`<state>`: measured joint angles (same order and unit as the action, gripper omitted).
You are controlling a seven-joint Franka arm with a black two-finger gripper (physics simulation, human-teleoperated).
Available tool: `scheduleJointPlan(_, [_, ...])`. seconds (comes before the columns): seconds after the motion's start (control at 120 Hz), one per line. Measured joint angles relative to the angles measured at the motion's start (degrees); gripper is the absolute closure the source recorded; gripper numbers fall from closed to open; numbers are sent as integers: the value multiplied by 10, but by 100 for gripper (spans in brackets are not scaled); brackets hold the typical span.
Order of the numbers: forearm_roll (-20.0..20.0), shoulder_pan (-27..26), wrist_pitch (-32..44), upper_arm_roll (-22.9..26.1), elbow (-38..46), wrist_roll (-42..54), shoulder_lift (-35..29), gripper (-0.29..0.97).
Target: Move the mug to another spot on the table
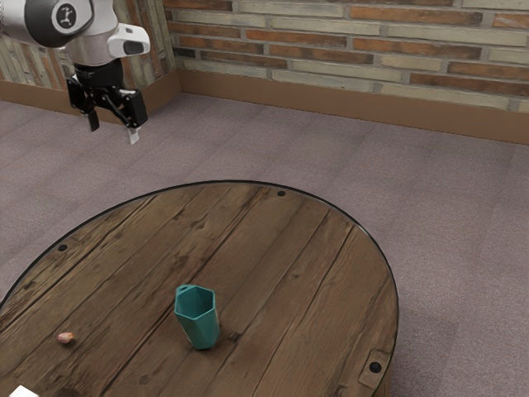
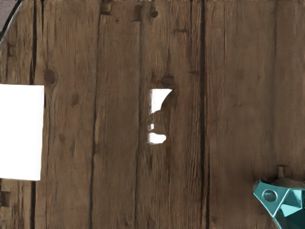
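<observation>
**Exterior view, from its left to its right**

1. Wall section (image 1: 21,58), far upper left: weathered planks above a brown skirting.
2. Arm (image 1: 70,21): white and grey, entering at the upper left.
3. Gripper (image 1: 113,128): black, pointing down, raised high above the floor beyond the table's far-left rim. The fingers stand spread apart with nothing between them.
4. White corner (image 1: 21,390): a flat pale item at the table's near-left edge, cut off by the frame. What it is cannot be told.
5. Small nub (image 1: 65,337): brownish-pink and rounded, lying on the boards well apart from the mug, toward the exterior view's left.
6. Mug (image 1: 196,316): teal and faceted, standing upright with its mouth open upward, on the near part of the table and far from the gripper.
7. Table (image 1: 281,248): round, with dark, knotted, grooved planks inside a thin black rim.
8. Fittings (image 1: 281,193): dark and round, set near the table's edge.
9. Floor (image 1: 430,190): grey-mauve carpet all around the table.
10. Brick wall (image 1: 347,41): red-brown courses with pale mortar, running across the back.
11. Skirting board (image 1: 347,101): brown, along the foot of the brick wall.

**Wrist view**

12. White rectangle (image 2: 19,132): flat on the planks.
13. White patches (image 2: 157,114): irregular, beside a dark knot. What they are cannot be told.
14. Table (image 2: 238,95): lengthwise boards with dark seams.
15. Mug (image 2: 283,202): a teal faceted edge, well apart from the white rectangle.
</observation>
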<state>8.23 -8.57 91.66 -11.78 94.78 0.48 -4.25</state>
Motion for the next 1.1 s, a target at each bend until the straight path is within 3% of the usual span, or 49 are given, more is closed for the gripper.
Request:
scheduleJointPlan(0.167, [1, -8, 6, -1, 2, 1, 0, 0])
scheduleJointPlan(0.267, [-7, -3, 59, -2, 60, -18, 3, 0])
scheduleJointPlan(0.4, [-89, -7, 114, -1, 139, -151, 11, 0])
scheduleJointPlan(0.55, [-145, -42, 169, 0, 225, -312, 19, 0])
scheduleJointPlan(0.792, [-171, -58, 248, 0, 323, -513, 22, 0])
scheduleJointPlan(1.1, [-196, -43, 293, 0, 345, -683, 55, 0])
